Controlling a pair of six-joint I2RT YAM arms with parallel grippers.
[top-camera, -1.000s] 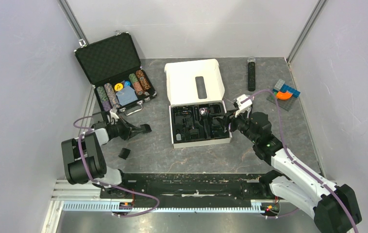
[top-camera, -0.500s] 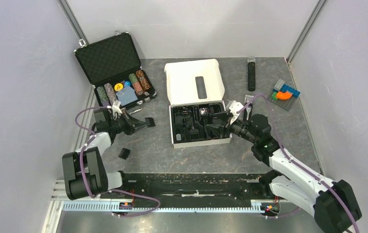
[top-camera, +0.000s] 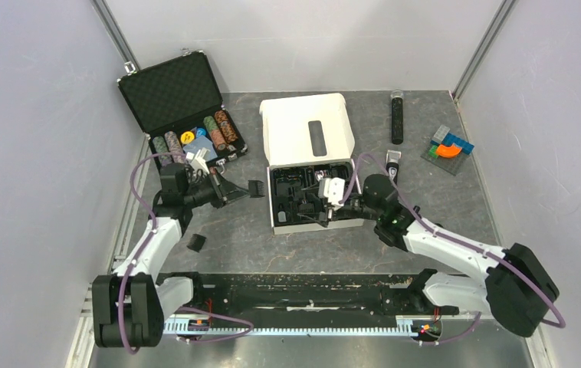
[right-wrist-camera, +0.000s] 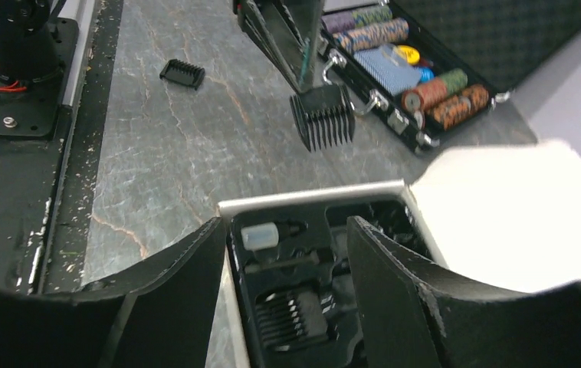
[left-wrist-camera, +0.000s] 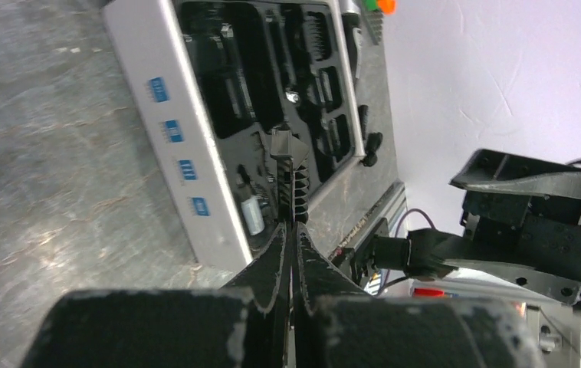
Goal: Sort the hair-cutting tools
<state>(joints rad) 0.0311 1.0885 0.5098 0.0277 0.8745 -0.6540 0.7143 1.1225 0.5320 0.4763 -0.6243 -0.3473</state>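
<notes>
The left gripper, clamped on a comb attachment, has carried it nearly to the white box's left wall. The right gripper, jaws apart, has moved in over that box — seating the comb looks next.

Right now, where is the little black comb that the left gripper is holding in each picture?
Top external: comb attachment left of centre, just left of the white box.
Left wrist: comb attachment in the middle, in front of the white box.
Right wrist: comb attachment upper middle, beyond the white box's rim.
Shared landmark: the white box.
</notes>
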